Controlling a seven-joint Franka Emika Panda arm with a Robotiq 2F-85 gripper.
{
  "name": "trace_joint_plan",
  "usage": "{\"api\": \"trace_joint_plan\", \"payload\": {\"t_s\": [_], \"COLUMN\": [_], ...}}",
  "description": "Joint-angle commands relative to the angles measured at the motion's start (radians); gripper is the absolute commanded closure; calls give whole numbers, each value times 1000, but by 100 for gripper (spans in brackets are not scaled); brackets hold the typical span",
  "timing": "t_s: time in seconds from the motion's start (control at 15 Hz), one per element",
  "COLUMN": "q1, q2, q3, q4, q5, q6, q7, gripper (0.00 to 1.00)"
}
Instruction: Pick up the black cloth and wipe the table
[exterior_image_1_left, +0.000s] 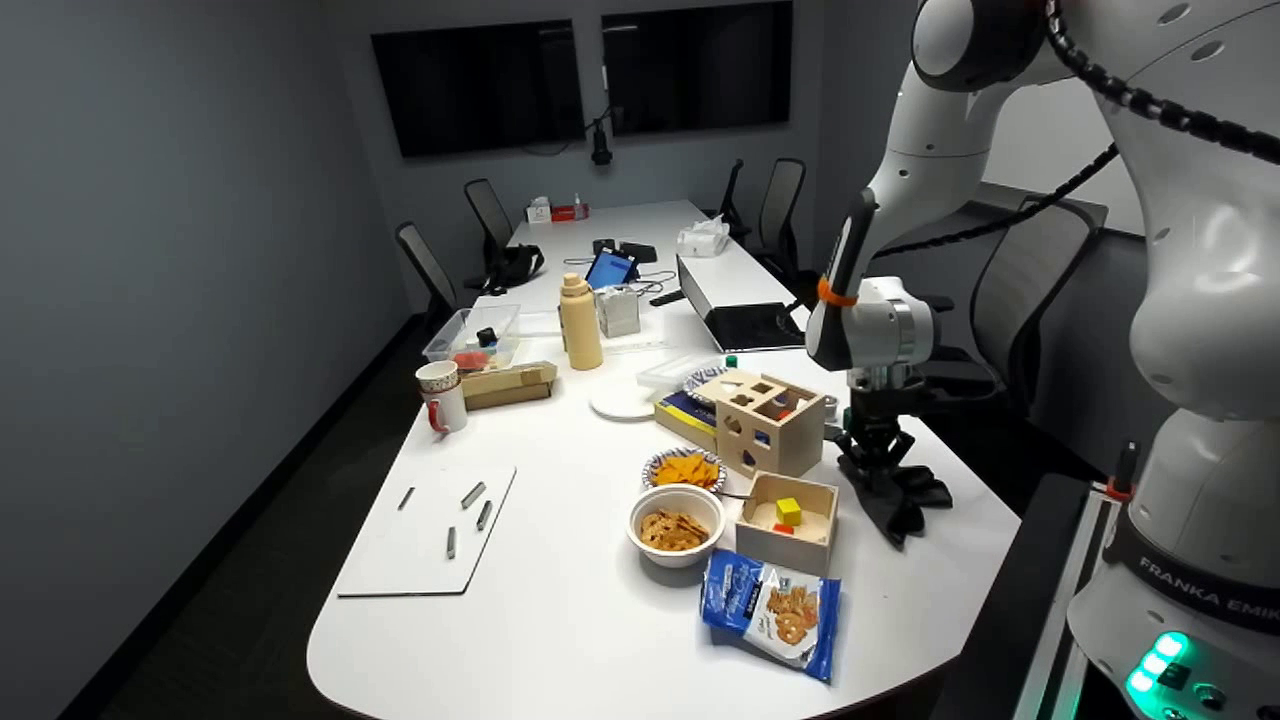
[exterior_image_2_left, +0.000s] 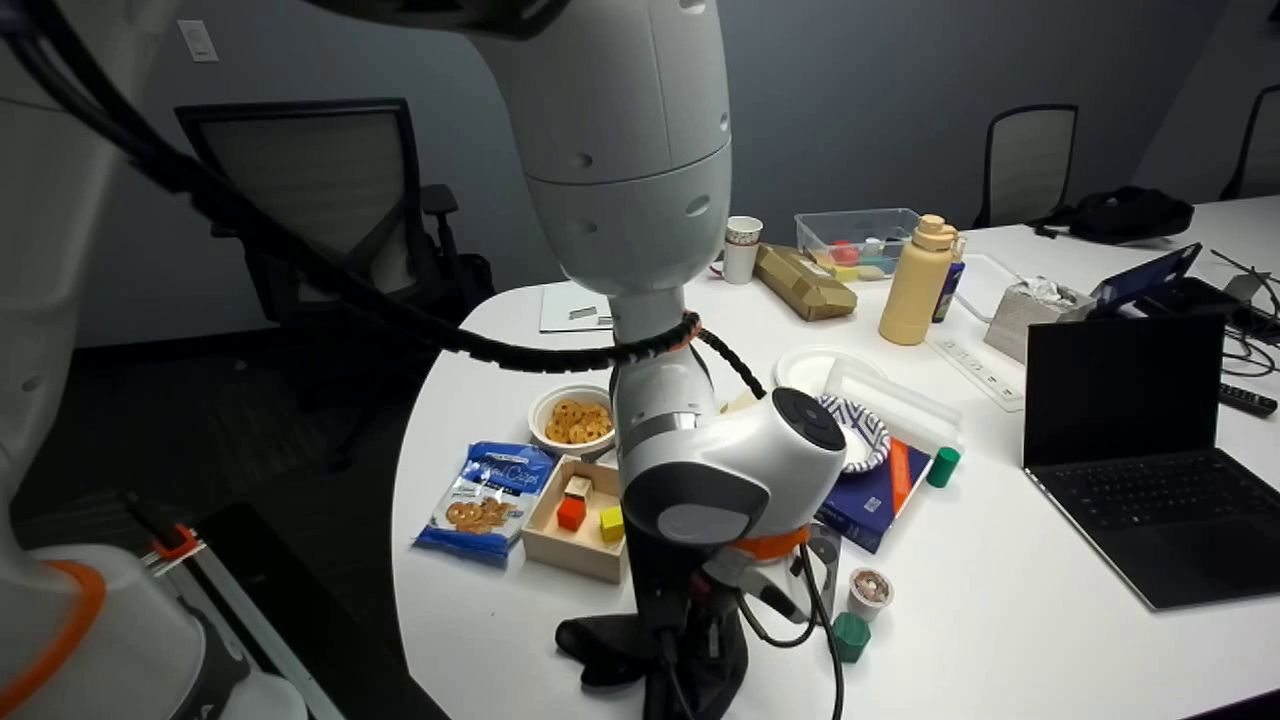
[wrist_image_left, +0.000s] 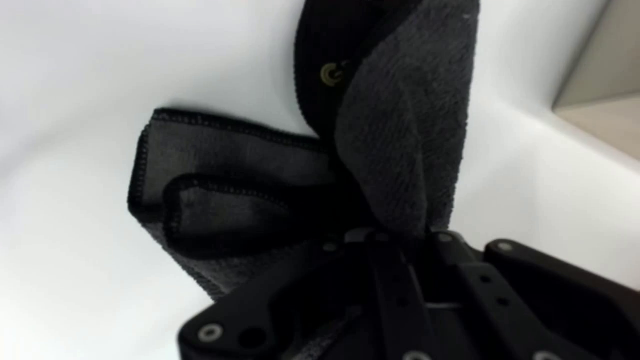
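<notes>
The black cloth (exterior_image_1_left: 893, 508) lies bunched on the white table (exterior_image_1_left: 560, 630) near its side edge. In an exterior view, its flaps (exterior_image_2_left: 605, 640) spread out under the arm. In the wrist view, the folded cloth (wrist_image_left: 395, 130) shows stitched edges and a small gold mark. My gripper (wrist_image_left: 412, 245) is shut on a fold of the cloth, which rises between the fingertips. The gripper (exterior_image_1_left: 876, 450) is low over the table, pointing down. The rest of the cloth spreads on the table around the fingers. The arm hides part of the cloth in an exterior view (exterior_image_2_left: 690, 650).
An open wooden box (exterior_image_1_left: 785, 525) with blocks, a wooden shape sorter (exterior_image_1_left: 770, 430) and a blue snack bag (exterior_image_1_left: 770, 610) stand close to the cloth. A white bowl of crackers (exterior_image_1_left: 676, 525) is beyond the box. A green block (exterior_image_2_left: 850, 637), small cup (exterior_image_2_left: 869, 593) and laptop (exterior_image_2_left: 1130, 450) are nearby.
</notes>
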Motion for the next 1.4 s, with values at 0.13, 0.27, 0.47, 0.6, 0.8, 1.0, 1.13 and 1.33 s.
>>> {"api": "trace_joint_plan", "payload": {"t_s": [0.13, 0.27, 0.47, 0.6, 0.8, 1.0, 1.13, 1.33], "q1": [-9, 1, 13, 19, 39, 32, 12, -30], "q2": [-12, -38, -62, -67, -69, -65, -55, -37], "q3": [60, 69, 77, 72, 28, -21, -39, -33], "q4": [-51, -94, -162, -203, -254, -262, -241, -202], "q5": [28, 20, 16, 14, -4, -4, 8, 36], "q6": [-38, -52, -62, -65, -51, -11, 15, 66], "q7": [-67, -90, -113, -115, -85, -75, -81, -85], "gripper": [98, 98, 98, 98, 98, 98, 98, 98]}}
